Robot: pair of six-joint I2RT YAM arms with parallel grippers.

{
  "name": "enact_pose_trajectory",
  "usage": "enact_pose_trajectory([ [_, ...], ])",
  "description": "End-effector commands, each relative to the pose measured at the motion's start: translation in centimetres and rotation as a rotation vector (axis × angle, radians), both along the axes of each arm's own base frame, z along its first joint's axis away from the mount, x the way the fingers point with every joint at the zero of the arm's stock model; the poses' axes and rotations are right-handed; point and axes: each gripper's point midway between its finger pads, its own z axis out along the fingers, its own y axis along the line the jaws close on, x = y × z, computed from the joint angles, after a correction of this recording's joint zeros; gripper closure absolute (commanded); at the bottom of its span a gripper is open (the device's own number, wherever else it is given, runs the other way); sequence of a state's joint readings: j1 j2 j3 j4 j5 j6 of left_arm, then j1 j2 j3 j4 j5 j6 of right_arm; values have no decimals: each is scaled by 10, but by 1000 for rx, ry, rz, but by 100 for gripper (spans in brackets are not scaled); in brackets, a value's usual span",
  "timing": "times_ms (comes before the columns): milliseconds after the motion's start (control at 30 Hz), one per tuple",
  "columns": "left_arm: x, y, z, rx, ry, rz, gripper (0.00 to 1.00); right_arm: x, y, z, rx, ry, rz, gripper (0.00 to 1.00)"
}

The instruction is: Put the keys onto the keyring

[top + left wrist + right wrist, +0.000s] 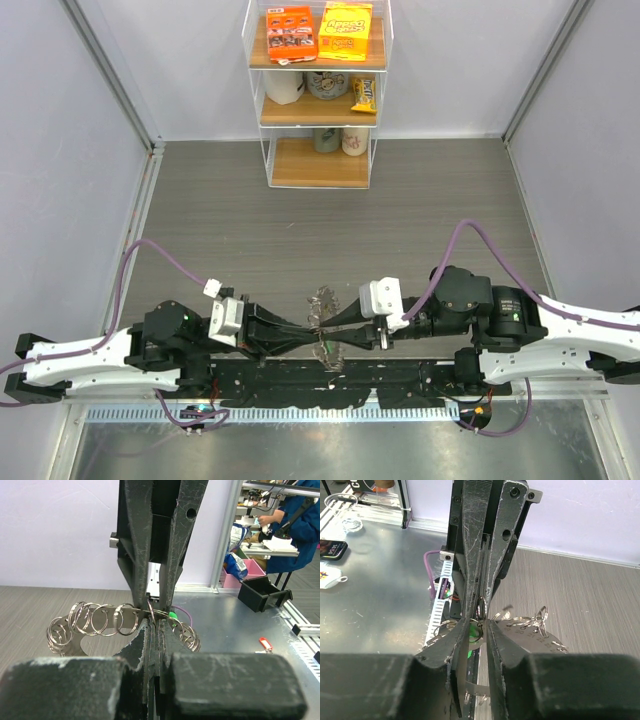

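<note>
1. Keyring (323,300) in the top external view hangs clear of the table (200,220), held where the two arms meet tip to tip. The left gripper (310,328) is clenched on it. The right gripper (338,322) faces it head-on, and silvery wire loops fan out to either side of the tips.
2. Left wrist view: the left gripper (155,625) has its fingers pressed tight on the ring's thin metal right at the tips. Bright steel wire loops coil away to the left of the fingers. The green key (172,615) shows just right of the tips, beside the opposing fingers.
3. Right wrist view: the right gripper (479,625) has jaws a narrow slit apart with the green key (470,632) lying in the slit — whether it is pinched firm cannot be told. Scuffed black pads meet smooth, hard metal. No black-headed key is visible.
4. Likely risks: slick steel could slip on the worn pads, so the key twists off line and misses the ring's wire. A hard push could lever the ring out of the left pinch, and either piece could drop.
</note>
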State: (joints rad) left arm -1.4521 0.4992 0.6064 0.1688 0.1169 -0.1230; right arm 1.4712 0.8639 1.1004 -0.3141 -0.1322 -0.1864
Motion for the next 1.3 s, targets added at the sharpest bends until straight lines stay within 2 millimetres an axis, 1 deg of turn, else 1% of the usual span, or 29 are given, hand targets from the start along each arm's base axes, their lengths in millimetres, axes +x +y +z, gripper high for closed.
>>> enact_pose_trajectory([
  [0,-2,9,35,-137,-24,-6,100,-1,5,16,53,-21,4,77],
  [100,-3,8,34,-134,-23,-9,100,-2,7,16,52,-24,5,84],
  [133,-3,8,34,-134,-25,-10,100,-2,7,16,51,-29,6,93],
  [400,-3,7,30,-88,-18,-9,99,0,5,11,5,-38,-13,94],
  [433,-2,8,28,-73,-16,-5,92,0,5,13,0,-34,-15,94],
  [467,-2,9,27,-58,-13,-3,85,0,4,8,-29,-28,-19,94],
  [500,-1,10,25,-37,-10,0,79,0,3,12,-28,-19,-23,94],
  [533,-1,12,20,-5,-6,4,73,0,2,6,-57,-13,-25,95],
  [567,1,13,18,16,-3,12,69,0,1,7,-65,-2,-24,94],
  [600,3,16,19,30,0,24,66,-1,-1,3,-91,4,-26,94],
  [633,4,17,11,73,7,33,63,0,-2,4,-98,14,-31,94],
  [667,5,19,9,93,10,39,61,0,-4,-1,-127,22,-33,95],
  [700,5,21,7,114,15,43,59,-1,-5,2,-127,34,-34,95],
  [733,6,23,6,133,17,46,58,-2,-7,-2,-152,41,-35,94],
  [800,6,24,0,188,23,50,56,-5,-9,-1,-171,68,-30,94],
  [833,6,25,-3,215,26,50,56,-5,-11,-4,-192,74,-31,94],
  [867,5,25,-8,247,28,45,55,-6,-10,-1,-193,85,-29,95],
  [900,5,24,-9,273,30,42,55,-7,-11,-6,-220,92,-28,94],
  [933,4,24,-14,305,34,37,55,-8,-11,-3,-224,103,-27,94],
  [967,3,23,-17,334,37,30,55,-9,-12,-7,-251,111,-26,94],
  [1000,2,21,-21,363,41,25,55,-10,-11,-7,-264,123,-24,95],
  [1033,1,21,-23,388,43,20,55,-10,-11,-12,-293,130,-25,94],
  [1067,1,20,-26,415,46,17,55,-11,-11,-9,-296,139,-25,94],
  [1100,0,19,-28,432,46,12,56,-13,-10,-15,-327,148,-19,94],
  [1133,0,18,-28,446,44,13,56,-15,-10,-11,-326,154,-11,94],
  [1167,1,17,-29,455,41,13,56,-16,-9,-15,-348,162,-7,94],
  [1200,0,16,-28,458,38,10,56,-17,-8,-12,-344,167,-3,94],
  [1233,1,14,-27,461,32,10,56,-18,-8,-15,-358,172,4,94],
  [1267,1,14,-27,466,29,7,56,-19,-7,-13,-358,178,3,94],
])
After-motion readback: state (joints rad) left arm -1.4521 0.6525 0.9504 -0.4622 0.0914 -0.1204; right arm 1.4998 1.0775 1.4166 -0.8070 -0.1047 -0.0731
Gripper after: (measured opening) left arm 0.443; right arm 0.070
